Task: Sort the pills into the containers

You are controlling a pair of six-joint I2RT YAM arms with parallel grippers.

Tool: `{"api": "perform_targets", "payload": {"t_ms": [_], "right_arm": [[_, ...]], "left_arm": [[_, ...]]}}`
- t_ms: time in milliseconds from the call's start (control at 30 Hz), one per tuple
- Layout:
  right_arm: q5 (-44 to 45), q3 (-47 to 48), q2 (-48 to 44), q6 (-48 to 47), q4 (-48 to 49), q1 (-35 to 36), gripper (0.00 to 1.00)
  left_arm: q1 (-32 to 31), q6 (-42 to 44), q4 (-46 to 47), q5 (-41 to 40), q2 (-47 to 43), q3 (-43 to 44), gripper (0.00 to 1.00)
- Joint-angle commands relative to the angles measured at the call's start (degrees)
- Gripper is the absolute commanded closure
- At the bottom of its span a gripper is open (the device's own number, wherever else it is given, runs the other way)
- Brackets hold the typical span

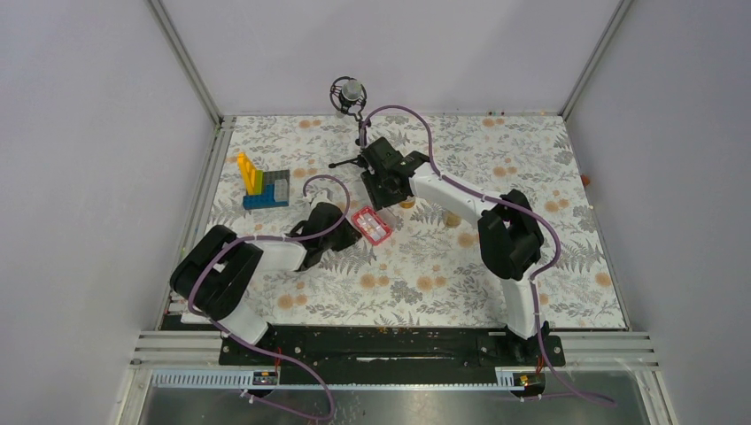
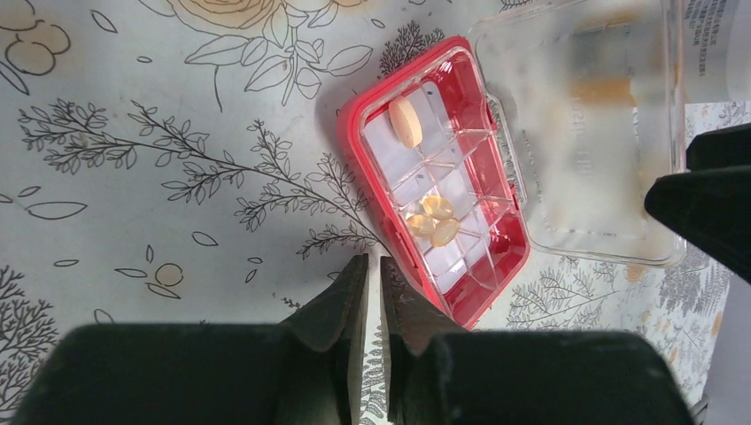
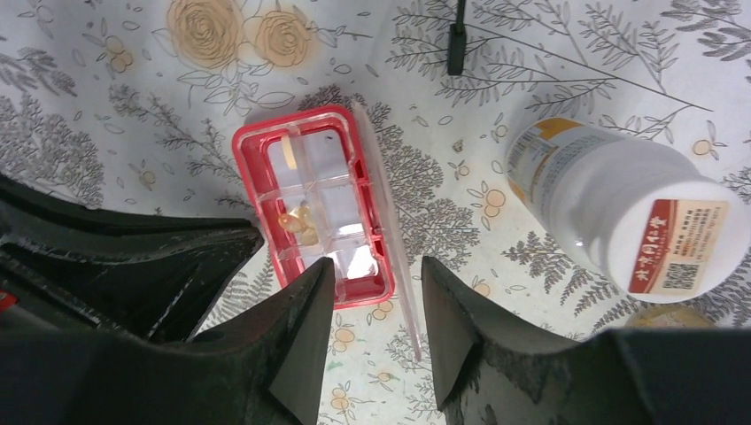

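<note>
- I read the left tool (image 2: 372,266) as pinched together and empty, just beside the open pink box (image 2: 356,133).
- Right tool (image 3: 376,266): apart, above the clear lid (image 3: 387,221).
- Four pills (image 2: 431,220) inside.

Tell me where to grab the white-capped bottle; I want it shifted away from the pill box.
Likely across the white cap, on its round sides, coming straight down from above: the bottle appears to stand upright, with the cap uppermost and uncovered.

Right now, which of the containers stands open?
The flat pink compartment box: its clear lid is folded aside and pills show inside. The white-capped bottle beside it has its cap on.
</note>
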Motion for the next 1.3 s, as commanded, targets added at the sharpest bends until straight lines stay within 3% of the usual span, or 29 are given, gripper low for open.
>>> {"api": "perform_targets", "payload": {"t_ms": [0, 467, 533, 633, 733, 1067, 1267], "right_arm": [[-2.9, 0.4, -0.5, -1.4, 0.8, 0.8, 0.53], [-4.7, -3.1, -1.6, 0.8, 1.5, 3.4, 0.55], [-5.5, -3.5, -1.9, 0.8, 1.5, 3.5, 0.51], [-9.5, -5.2, -3.1, 0.3, 3.3, 3.5, 0.37], [-11.5, -6.3, -4.3, 0.4, 4.1, 3.6, 0.33], [-1.2, -6.2, -4.0, 0.9, 2.5, 3.2, 0.41], [0.5, -2.1, 1.5, -2.6, 0.9, 2.9, 0.44]], "left_arm": [[0.7, 0.0, 2.3, 2.3, 1.7, -0.2, 0.90], [1.4, 0.3, 5.2, 6.4, 4.1, 1.1, 0.91], [1.4, 0.3, 5.2, 6.4, 4.1, 1.1, 0.91], [1.5, 0.3, 5.2, 6.4, 4.2, 1.2, 0.91], [1.6, 0.2, 4.7, 5.7, 3.5, 0.8, 0.91], [2.7, -1.1, 4.3, 3.0, -2.1, -2.6, 0.94], [3.3, -2.7, 6.3, 3.2, -4.8, -3.5, 0.87]]}}
